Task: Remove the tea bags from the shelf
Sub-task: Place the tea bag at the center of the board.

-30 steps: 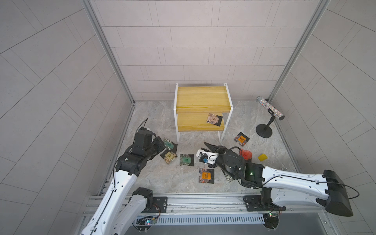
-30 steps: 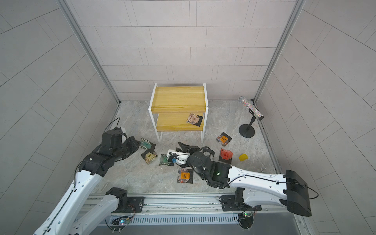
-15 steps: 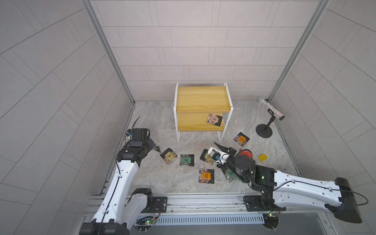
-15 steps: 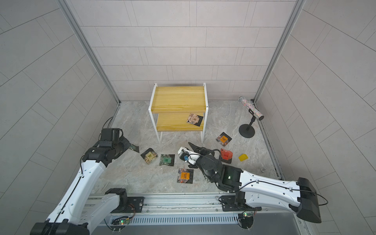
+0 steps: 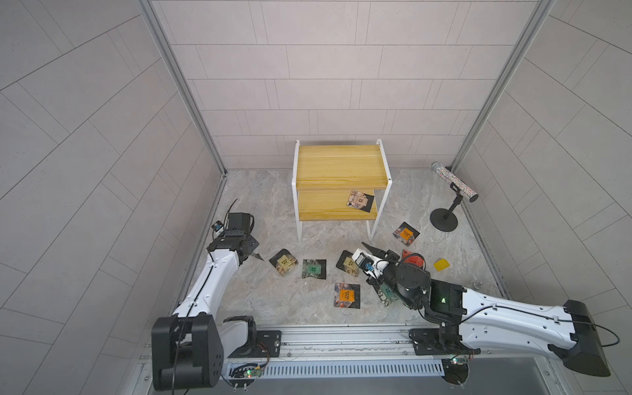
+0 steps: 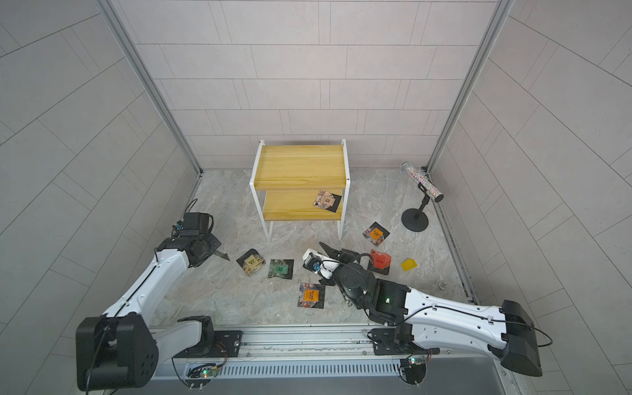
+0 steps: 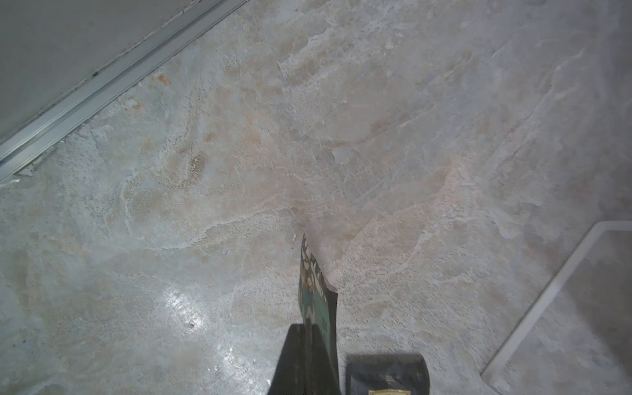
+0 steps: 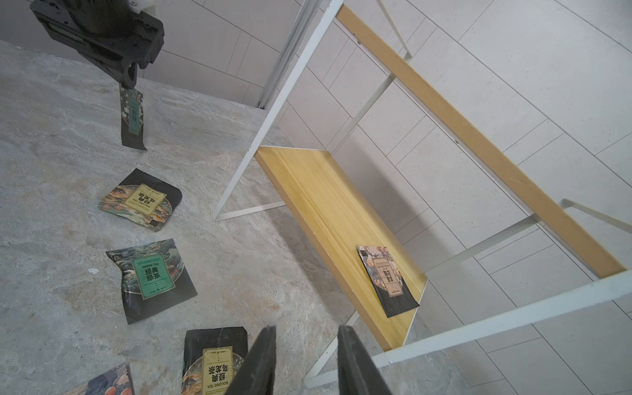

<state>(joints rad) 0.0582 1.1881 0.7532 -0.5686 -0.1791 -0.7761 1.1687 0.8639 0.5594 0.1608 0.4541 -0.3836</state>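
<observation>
Left gripper [image 8: 129, 80] clamped on a teal tea bag [image 8: 132, 118] at the left, right gripper [image 8: 306, 330] part-open and empty, we risk knocking the shelf [image 8: 478, 143] or shoving the lone tea bag [image 8: 388, 280] deeper along the right of its lower board [image 8: 318, 205].

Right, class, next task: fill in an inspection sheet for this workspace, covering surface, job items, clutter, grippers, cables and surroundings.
Surface: marbled tabletop, no spills seen.
Job's things: shelf holds one tea bag on its lower board; loose tea bags lie on the tabletop.
Clutter: yellow flat piece; glittery tube on a black stand.
Grippers: left gripper shut on a teal tea bag; right gripper open, empty.
Cables: black cable runs along the right arm.
Surroundings: tiled walls; metal rail in front.
</observation>
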